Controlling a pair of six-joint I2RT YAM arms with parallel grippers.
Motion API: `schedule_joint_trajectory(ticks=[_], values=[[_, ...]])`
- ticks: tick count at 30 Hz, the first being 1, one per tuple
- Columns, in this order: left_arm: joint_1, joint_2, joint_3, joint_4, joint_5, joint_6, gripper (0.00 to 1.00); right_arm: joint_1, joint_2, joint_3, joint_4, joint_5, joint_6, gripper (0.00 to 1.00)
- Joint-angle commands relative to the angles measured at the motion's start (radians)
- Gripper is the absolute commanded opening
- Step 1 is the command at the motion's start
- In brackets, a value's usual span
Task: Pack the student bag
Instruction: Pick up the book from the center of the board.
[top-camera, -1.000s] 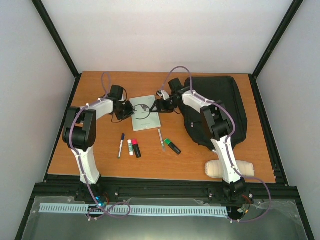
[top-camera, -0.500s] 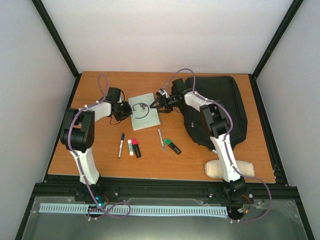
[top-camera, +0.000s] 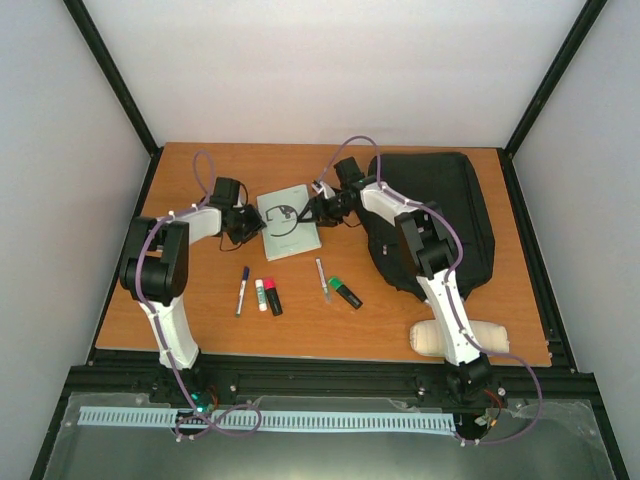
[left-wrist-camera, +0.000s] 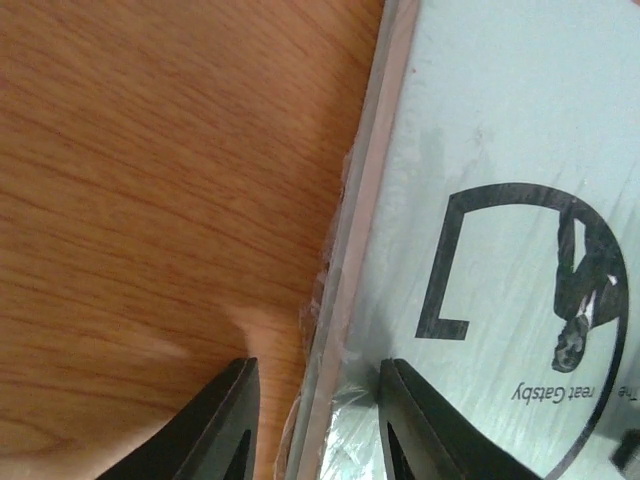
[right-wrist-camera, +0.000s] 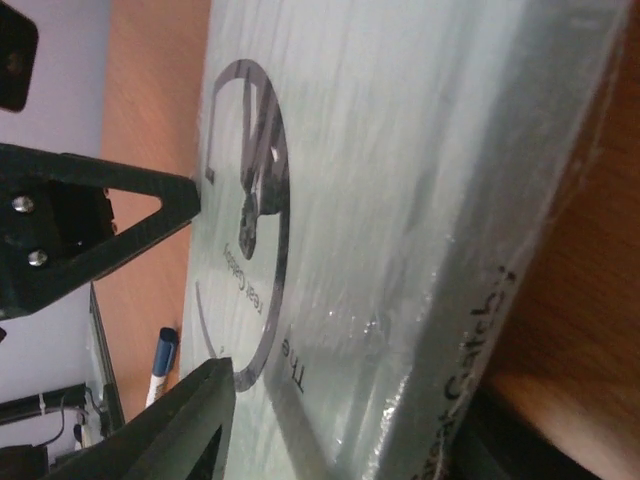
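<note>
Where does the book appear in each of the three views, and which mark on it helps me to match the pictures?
Top external: the book lies flat near the picture's centre, left of the bag.
Left wrist: it fills the right half, and its edge runs up the middle.
Right wrist: it fills most of the picture, with the spine on the right.
Shared landmark: the black circle on its cover.

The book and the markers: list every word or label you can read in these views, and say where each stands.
"The" – cover of the book, by the ring emblem.
"reat Gatsby" – same cover, first letter unclear.
"Gatsby" – spine, the rest cut off.
Green marker: label too small to read.
</note>
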Motion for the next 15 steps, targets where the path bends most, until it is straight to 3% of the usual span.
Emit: schedule_joint_trajectory(ticks=[1, 10, 15], values=[[-0.033, 0.083, -0.072, -0.104, -0.004, 0.003, 0.38, 0.056, -0.014, -0.008, 0.029, -0.097, 0.000, 0.43], [-0.033, -0.005, -0.081, -0.113, -0.011, 0.010, 0.65, 0.015, -0.108, -0.042, 0.091, -0.142, 0.014, 0.06], [-0.033, -0.187, -0.079, -0.150, -0.018, 0.029, 0.80, -0.036, -0.201, -0.067, 0.054, -0.130, -0.050, 0.03]])
